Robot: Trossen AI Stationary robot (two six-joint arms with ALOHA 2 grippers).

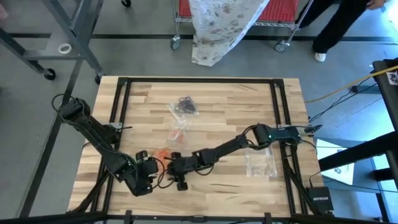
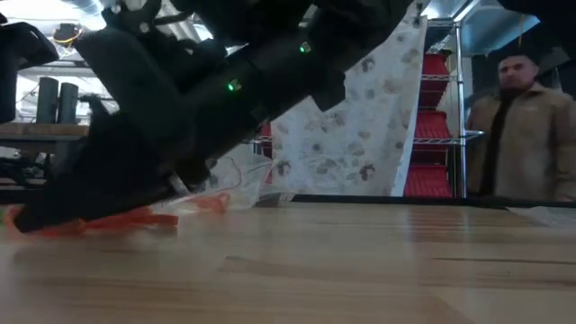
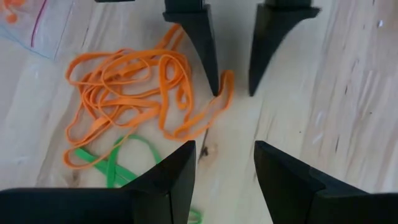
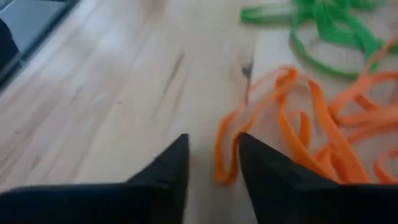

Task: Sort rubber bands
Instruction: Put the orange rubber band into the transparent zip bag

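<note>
Grey floor (image 1: 249, 59) surrounds the wooden table (image 1: 211, 93). Behind it stand a wire cart (image 1: 236, 25) with red bins (image 2: 430, 126), a patterned cloth (image 2: 351, 135), and a person (image 2: 526, 126).

Only one piece of writing shows: pale lettering on the small black box (image 1: 321, 198) lying off the desk's (image 1: 236, 190) near right corner in the high view, and the letters read NETGEAR. The white tag (image 1: 393, 76) on the dark frame at the right edge of the same view carries a dark mark that cannot be made out. Nothing else bears readable text, numbers or signs.
</note>
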